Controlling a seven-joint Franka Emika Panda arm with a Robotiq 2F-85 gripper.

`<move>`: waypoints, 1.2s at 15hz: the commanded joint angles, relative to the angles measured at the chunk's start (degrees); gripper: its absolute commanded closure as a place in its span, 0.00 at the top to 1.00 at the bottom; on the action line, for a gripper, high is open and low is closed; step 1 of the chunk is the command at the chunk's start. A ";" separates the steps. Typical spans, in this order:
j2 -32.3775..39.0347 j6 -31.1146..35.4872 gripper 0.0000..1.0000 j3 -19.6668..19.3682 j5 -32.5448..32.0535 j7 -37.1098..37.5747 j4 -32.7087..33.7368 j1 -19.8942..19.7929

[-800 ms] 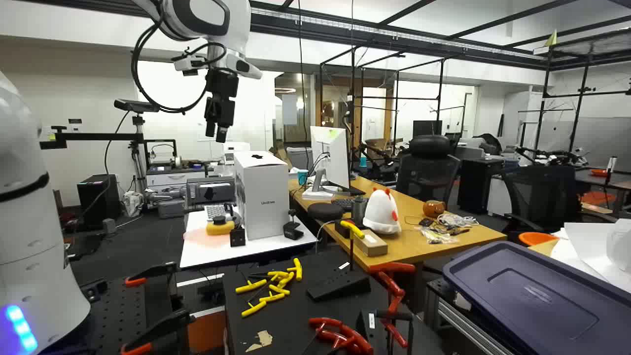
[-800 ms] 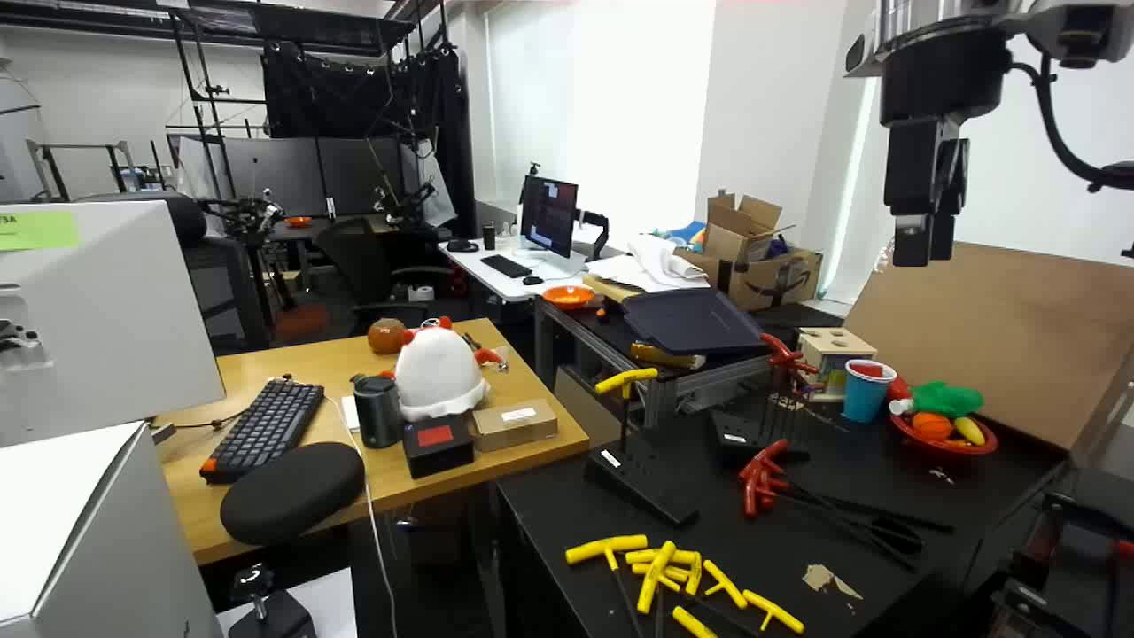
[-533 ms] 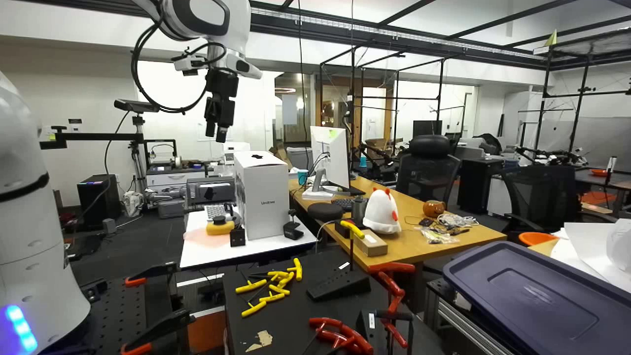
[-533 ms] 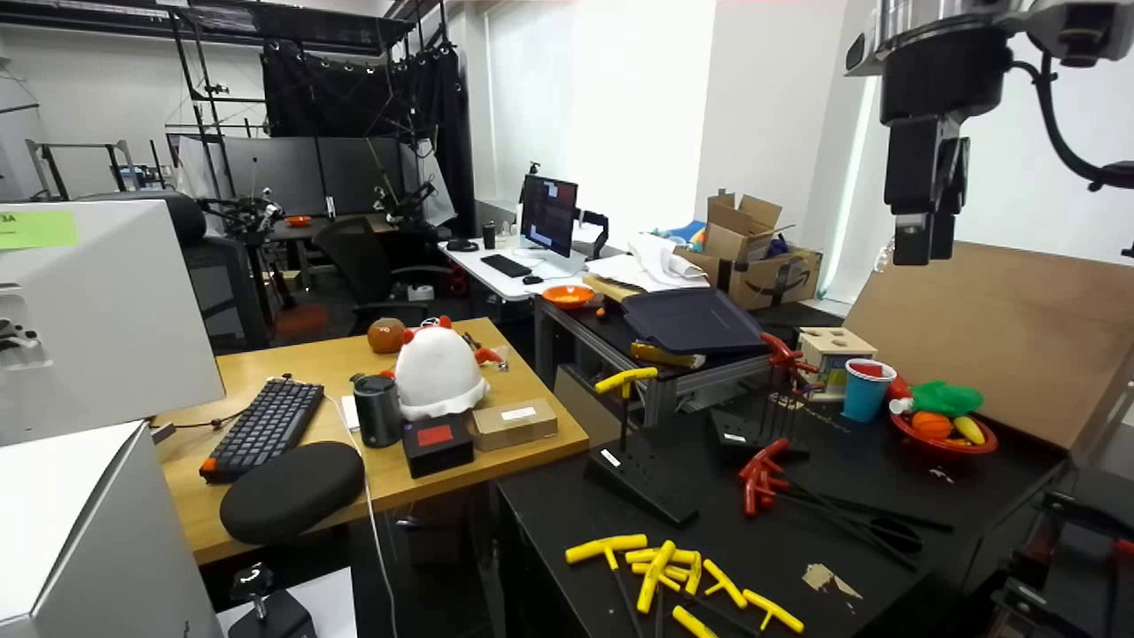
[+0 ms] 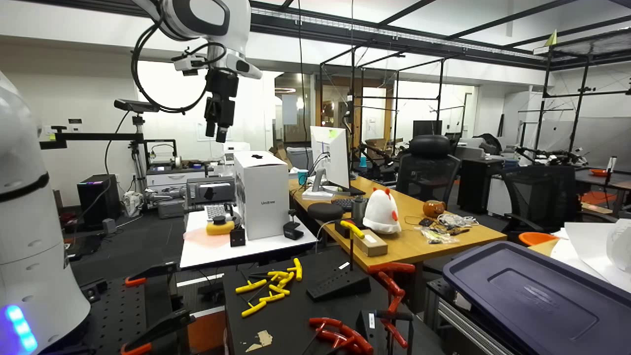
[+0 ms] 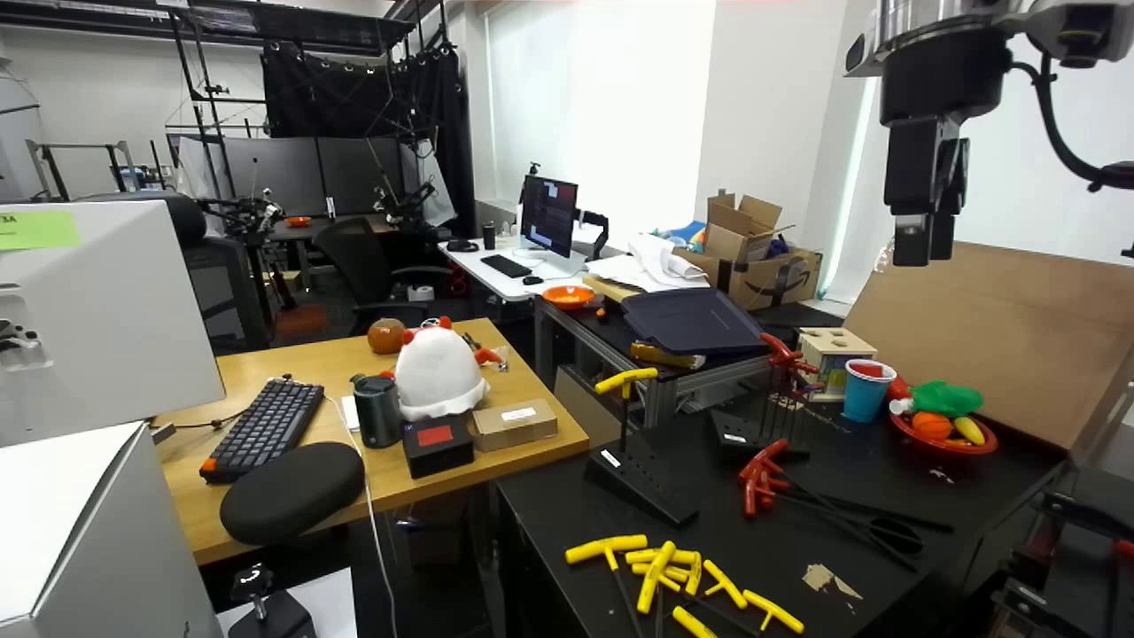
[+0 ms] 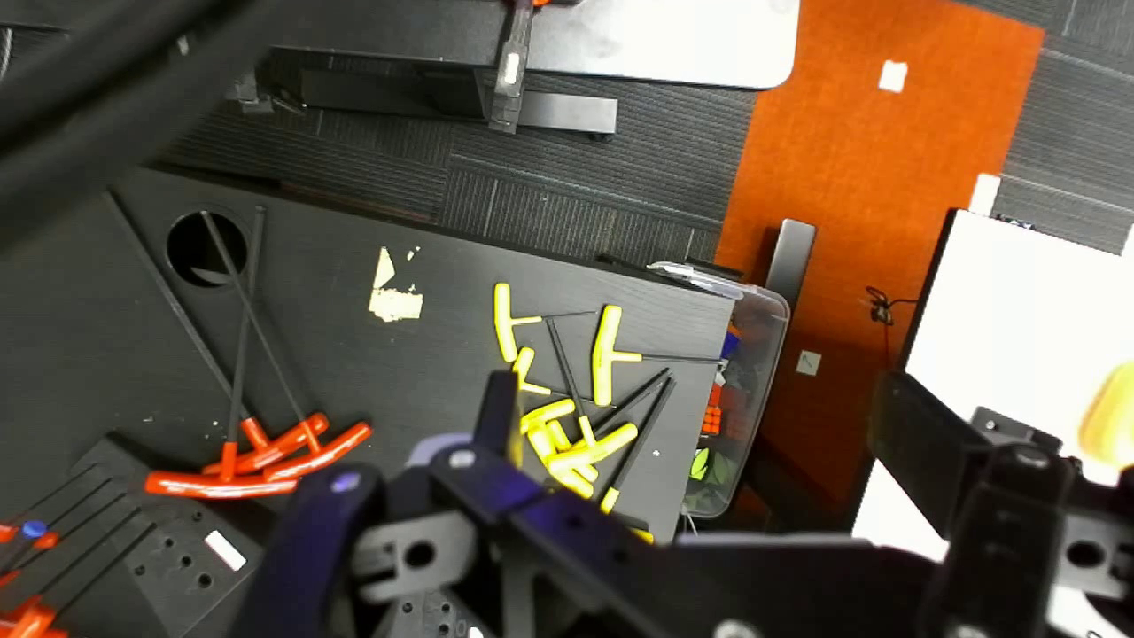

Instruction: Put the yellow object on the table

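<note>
Several yellow T-handle keys with thin dark shafts lie in a loose pile on the black table; the pile shows in both exterior views (image 5: 282, 281) (image 6: 656, 576) and in the wrist view (image 7: 604, 354). Another yellow T-handle (image 5: 352, 229) stands upright in a black slanted stand (image 5: 340, 288). Which yellow thing is meant cannot be told. The black table (image 5: 296, 330) bears them. My gripper (image 5: 216, 133) hangs high above, pointing down, apart from everything. In the wrist view the fingers (image 7: 696, 399) are wide apart with nothing between them; the gripper hides part of the pile.
Red T-handles (image 6: 762, 478) lie near another black stand (image 6: 740, 439). A blue cup (image 6: 864, 394), a red bowl (image 6: 912, 439) of toy food and a cardboard sheet (image 6: 1001, 337) stand at one end. A clear bin (image 7: 766, 372) sits against the table's edge. A wooden desk (image 5: 419, 246) stands beyond.
</note>
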 commanded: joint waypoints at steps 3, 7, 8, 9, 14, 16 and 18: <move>0.00 -0.12 1.00 0.25 0.09 -0.11 0.08 -0.30; 0.00 -0.12 1.00 0.25 0.09 -0.11 0.08 -0.30; 0.00 -0.12 1.00 0.25 0.09 -0.11 0.08 -0.30; 0.00 -0.12 1.00 0.25 0.09 -0.11 0.08 -0.30; 4.77 1.45 1.00 1.39 0.03 0.73 2.45 -0.07; 7.96 3.02 1.00 1.71 -0.03 0.77 4.18 -0.08; 11.55 6.07 1.00 2.02 -0.17 1.06 5.90 -0.14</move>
